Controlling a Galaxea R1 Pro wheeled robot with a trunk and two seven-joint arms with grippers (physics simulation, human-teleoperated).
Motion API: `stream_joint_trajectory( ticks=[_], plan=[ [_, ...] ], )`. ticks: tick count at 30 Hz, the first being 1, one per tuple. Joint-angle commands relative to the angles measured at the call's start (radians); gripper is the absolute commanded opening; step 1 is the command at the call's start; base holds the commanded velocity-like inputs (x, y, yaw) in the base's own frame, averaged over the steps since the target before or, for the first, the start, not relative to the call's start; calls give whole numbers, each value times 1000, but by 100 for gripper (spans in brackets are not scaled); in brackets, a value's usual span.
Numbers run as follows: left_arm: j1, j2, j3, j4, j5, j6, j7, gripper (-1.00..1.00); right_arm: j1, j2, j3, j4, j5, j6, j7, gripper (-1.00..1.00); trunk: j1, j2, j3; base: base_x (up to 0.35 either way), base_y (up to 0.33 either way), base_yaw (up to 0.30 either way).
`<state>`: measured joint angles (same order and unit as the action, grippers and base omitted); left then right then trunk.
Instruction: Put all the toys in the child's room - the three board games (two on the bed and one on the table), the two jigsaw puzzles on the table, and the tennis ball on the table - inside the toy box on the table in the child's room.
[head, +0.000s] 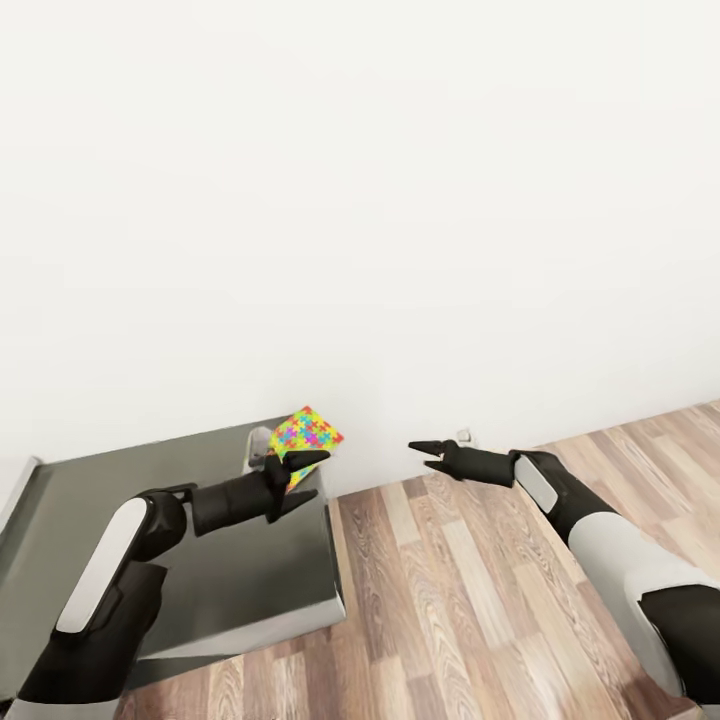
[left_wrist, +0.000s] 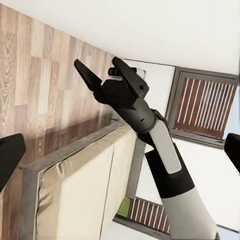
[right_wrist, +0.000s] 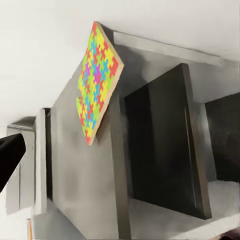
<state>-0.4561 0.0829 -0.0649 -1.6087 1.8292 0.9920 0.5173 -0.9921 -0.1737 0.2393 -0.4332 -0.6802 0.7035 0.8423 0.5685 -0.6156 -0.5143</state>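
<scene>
1. Dark grey is filling my lower left: the table's (head: 150, 560) low corner section is sitting at about 8 o'clock in the head view, against the white wall (head: 360, 200).
2. I'm watching my left gripper (head: 305, 478) reaching out over that section's far corner, its dark fingers spread wide and empty in front of a jigsaw puzzle (head: 305, 435), which is resting on the table top at about 7 o'clock.
3. I'm seeing the same puzzle in the right wrist view (right_wrist: 97, 82), a thin bright square resting on the grey table (right_wrist: 80, 190) top at its corner.
4. I'm holding my right gripper (head: 428, 457) out over the wood floor (head: 470, 600) at about 5 o'clock, well apart from the puzzle; the left wrist view shows it (left_wrist: 102, 70) spread open and holding nothing.
</scene>
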Motion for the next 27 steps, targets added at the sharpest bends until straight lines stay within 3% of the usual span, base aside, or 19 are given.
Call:
stream_joint_trajectory(
  ticks=[1, 2, 5, 7, 10, 24, 27],
  plan=[
    [-1, 0, -1, 0, 10, 0, 10, 100, -1, -3, -3, 1, -9, 6, -34, 100, 4, -8, -4, 0, 0, 278],
    [-1, 0, -1, 0, 10, 0, 10, 100, -2, -3, -14, 1, -11, 5, -66, 100, 8, -15, -6, 0, 0, 277],
    [-1, 0, -1, 0, 11, 1, 10, 100, -3, -7, -132, 4, -14, 1, -181, 100, 20, -36, -13, 0, 0, 277],
    [-1, 0, -1, 0, 11, 2, 11, 100, -3, -10, -174, 5, -14, 0, -210, 100, 27, -50, -18, 0, 0, 276],
    [-2, 0, -2, 0, 10, 2, 12, 100, -3, -11, -200, 5, -15, -1, -248, 100, 39, -71, -25, 0, 0, 277],
    [-2, -1, -3, 0, 7, 1, 16, 100, -2, -12, -219, 3, -15, -2, -295, 100, 92, -169, -59, 0, 0, 277],
    [-1, -1, -3, 0, 5, 0, 17, 100, -2, -13, -219, 2, -15, -2, -295, 100, 92, -169, -57, 0, 0, 276]
  ],
)
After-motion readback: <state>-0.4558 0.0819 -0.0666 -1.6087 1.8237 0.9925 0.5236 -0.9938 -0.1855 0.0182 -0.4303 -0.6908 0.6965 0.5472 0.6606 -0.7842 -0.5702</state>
